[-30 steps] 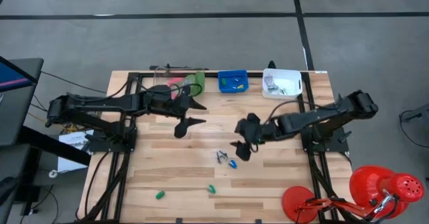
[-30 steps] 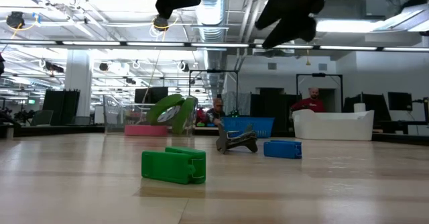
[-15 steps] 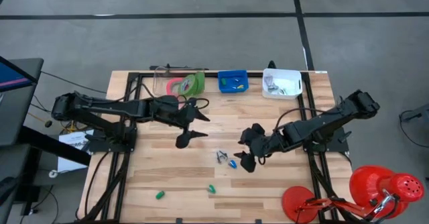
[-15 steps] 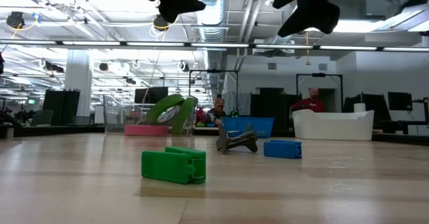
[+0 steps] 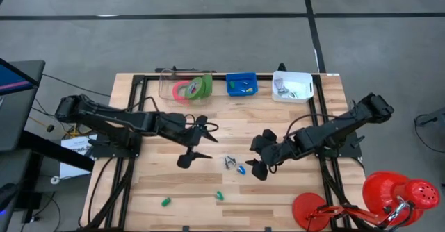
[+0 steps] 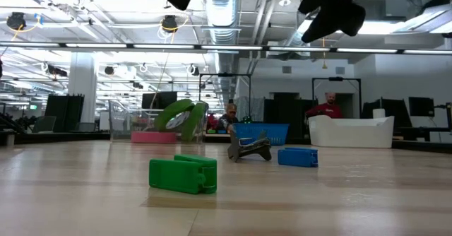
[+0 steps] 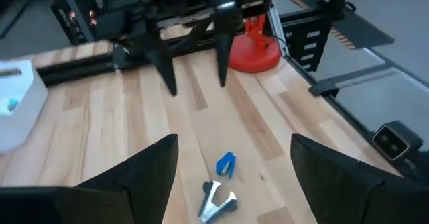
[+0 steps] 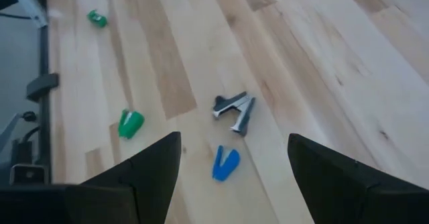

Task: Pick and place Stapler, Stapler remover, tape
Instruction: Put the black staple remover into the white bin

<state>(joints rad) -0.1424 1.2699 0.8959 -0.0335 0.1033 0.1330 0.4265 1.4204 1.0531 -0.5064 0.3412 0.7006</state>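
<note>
Right claw (image 5: 260,160) hangs wide open, empty. Remover (image 5: 229,163) lies just beside it at nine o'clock, blue piece (image 5: 241,169) between. Left claw (image 5: 195,143), also open and empty, is farther off; I judge right nearer. Tape (image 5: 193,88) sits in the far tray.

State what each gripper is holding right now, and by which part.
Nothing is held. The left gripper and right gripper both hover open above the table, near the stapler remover.
</note>
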